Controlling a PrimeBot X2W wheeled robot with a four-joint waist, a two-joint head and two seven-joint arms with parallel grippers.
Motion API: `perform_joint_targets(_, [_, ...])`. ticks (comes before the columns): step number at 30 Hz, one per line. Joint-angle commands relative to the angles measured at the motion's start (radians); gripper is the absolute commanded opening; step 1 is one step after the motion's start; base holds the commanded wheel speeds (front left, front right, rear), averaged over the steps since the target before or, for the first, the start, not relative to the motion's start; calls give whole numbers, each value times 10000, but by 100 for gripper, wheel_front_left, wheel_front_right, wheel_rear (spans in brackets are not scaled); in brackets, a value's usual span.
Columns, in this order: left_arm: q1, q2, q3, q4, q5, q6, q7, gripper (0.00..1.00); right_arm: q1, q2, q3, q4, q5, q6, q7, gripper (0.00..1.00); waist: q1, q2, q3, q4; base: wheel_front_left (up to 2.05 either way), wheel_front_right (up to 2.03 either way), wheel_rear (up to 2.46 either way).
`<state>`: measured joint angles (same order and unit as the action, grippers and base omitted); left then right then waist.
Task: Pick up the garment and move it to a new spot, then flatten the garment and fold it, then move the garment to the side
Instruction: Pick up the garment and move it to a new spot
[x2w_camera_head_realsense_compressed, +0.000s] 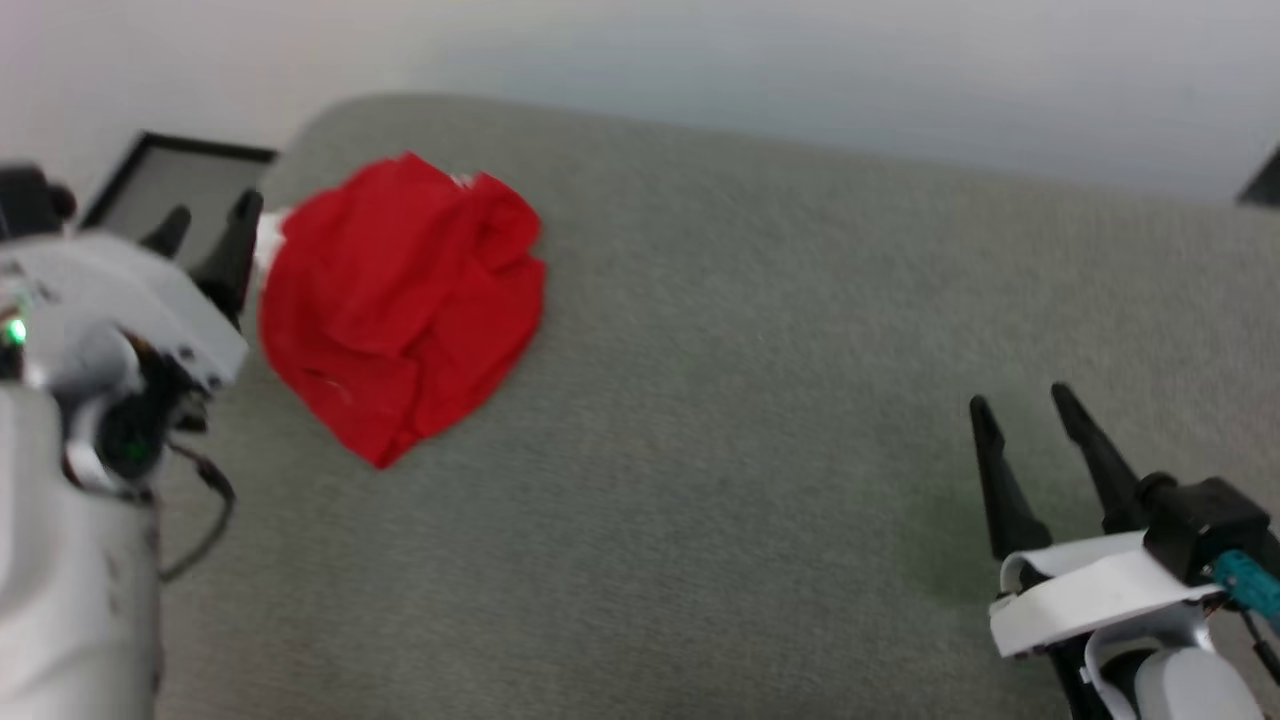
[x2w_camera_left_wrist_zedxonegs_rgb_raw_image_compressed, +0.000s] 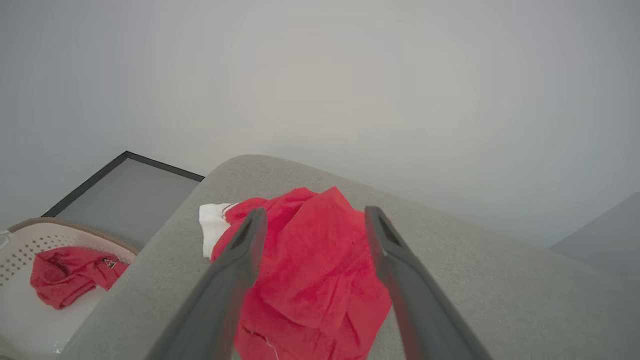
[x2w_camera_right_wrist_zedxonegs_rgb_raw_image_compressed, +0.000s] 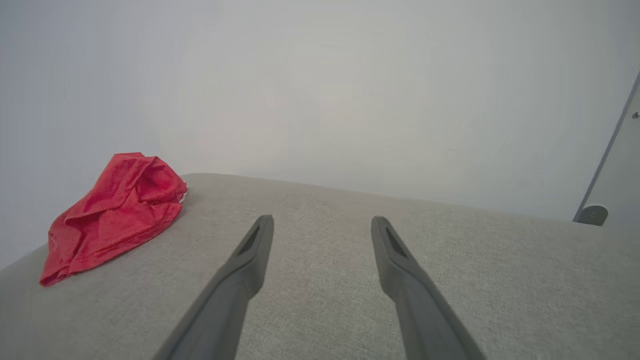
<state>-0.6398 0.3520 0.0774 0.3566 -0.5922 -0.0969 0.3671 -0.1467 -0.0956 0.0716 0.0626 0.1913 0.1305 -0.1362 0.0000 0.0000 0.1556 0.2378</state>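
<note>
The garment (x2w_camera_head_realsense_compressed: 400, 300) lies crumpled in a red heap at the far left of the grey cushioned surface (x2w_camera_head_realsense_compressed: 750, 400), with a bit of white sleeve poking out at its left. My left gripper (x2w_camera_head_realsense_compressed: 205, 225) is open just left of the heap, fingers apart and nothing between them. In the left wrist view the garment (x2w_camera_left_wrist_zedxonegs_rgb_raw_image_compressed: 310, 270) lies beyond and below the spread fingers of that gripper (x2w_camera_left_wrist_zedxonegs_rgb_raw_image_compressed: 312, 220). My right gripper (x2w_camera_head_realsense_compressed: 1015, 400) stands open at the lower right, far from the cloth. The right wrist view has the garment (x2w_camera_right_wrist_zedxonegs_rgb_raw_image_compressed: 115, 215) at its left and the open gripper (x2w_camera_right_wrist_zedxonegs_rgb_raw_image_compressed: 322, 220) over bare cushion.
A beige perforated basket (x2w_camera_left_wrist_zedxonegs_rgb_raw_image_compressed: 30, 240) with a smaller red cloth (x2w_camera_left_wrist_zedxonegs_rgb_raw_image_compressed: 70, 275) stands off the surface's left end. A dark-framed panel (x2w_camera_head_realsense_compressed: 165, 180) lies on the floor behind it. A pale wall runs along the far edge.
</note>
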Motion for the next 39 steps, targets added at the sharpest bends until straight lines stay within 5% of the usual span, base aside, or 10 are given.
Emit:
perform_joint_targets(1, [-549, 129, -4, 287, -183, 90, 573, 100, -222, -80, -44, -135, -43, 4, 23, 100, 0, 0, 1299, -940, 0, 0, 0])
perform_joint_targets(7, [-1480, 447, -229, 1354, -361, 299, 2105, 100, -463, -168, 15, -303, 15, 4, 22, 100, 0, 0, 1954, -1280, 0, 0, 0])
perform_joint_targets(16, [-2237, 856, -427, 2875, -628, 1172, 4797, 100, -935, -170, 187, -567, 40, 4, 72, 100, 0, 0, 2776, -1923, 0, 0, 0])
perform_joint_targets(27, [-2413, 864, -890, 3791, -469, 1751, 6173, 100, -1198, -73, 256, -575, 135, 4, 22, 100, 0, 0, 3163, -2299, 0, 0, 0])
perform_joint_targets(29, [-2380, 768, -988, 3858, -467, 1692, 6217, 27, -1232, -45, 257, -538, 150, 4, 1, 100, 0, 0, 3148, -2315, 0, 0, 0])
perform_joint_targets(30, [-2363, 770, -1028, 3838, -439, 1642, 6151, 1, -1235, -33, 261, -509, 158, 4, -17, 100, 0, 0, 3120, -2320, 0, 0, 0])
perform_joint_targets(39, [-2521, 1251, -1183, 3027, -101, 1251, 5281, 0, -851, 59, 143, -203, 228, 4, -137, 100, 0, 0, 2250, -2044, 0, 0, 0])
